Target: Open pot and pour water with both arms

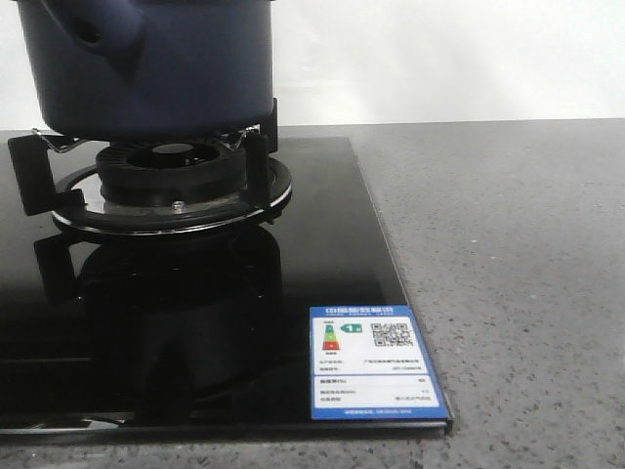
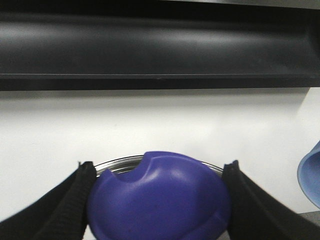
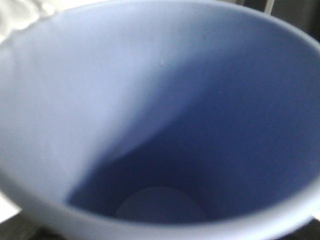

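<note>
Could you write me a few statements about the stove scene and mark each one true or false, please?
1. The pot sits on the burner support of a black glass cooktop. True.
2. An energy label is stuck near the cooktop's front right corner. True.
3. The left gripper has nothing between its fingers. False: a dark blue knob-like piece sits between them.
4. The right wrist view shows a red bowl. False: a light blue cup interior fills it.
5. The countertop is wooden. False: it is grey and speckled.
</note>
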Robot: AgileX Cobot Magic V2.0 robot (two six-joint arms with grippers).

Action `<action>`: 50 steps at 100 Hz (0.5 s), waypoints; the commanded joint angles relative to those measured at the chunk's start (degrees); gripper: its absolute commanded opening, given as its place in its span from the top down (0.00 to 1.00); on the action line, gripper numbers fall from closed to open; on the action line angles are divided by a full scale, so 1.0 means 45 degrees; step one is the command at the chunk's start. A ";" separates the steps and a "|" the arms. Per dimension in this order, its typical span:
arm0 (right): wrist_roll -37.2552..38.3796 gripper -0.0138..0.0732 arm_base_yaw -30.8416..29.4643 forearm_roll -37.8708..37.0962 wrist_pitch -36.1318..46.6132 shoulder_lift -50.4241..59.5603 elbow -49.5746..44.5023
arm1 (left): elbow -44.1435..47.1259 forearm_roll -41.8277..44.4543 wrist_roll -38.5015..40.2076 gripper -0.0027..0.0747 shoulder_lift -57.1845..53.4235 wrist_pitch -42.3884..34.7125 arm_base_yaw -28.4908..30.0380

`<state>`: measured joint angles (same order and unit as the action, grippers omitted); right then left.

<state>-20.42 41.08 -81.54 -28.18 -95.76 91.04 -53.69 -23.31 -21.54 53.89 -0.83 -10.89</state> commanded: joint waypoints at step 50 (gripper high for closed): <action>-0.0028 0.50 0.0046 -0.1137 0.0736 0.0616 0.0486 | -0.0471 0.0038 0.0005 0.43 -0.0236 -0.1280 0.0040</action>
<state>-20.42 41.08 -83.90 -25.31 -95.76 91.04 -53.69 -23.31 -21.54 53.89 -0.83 -10.89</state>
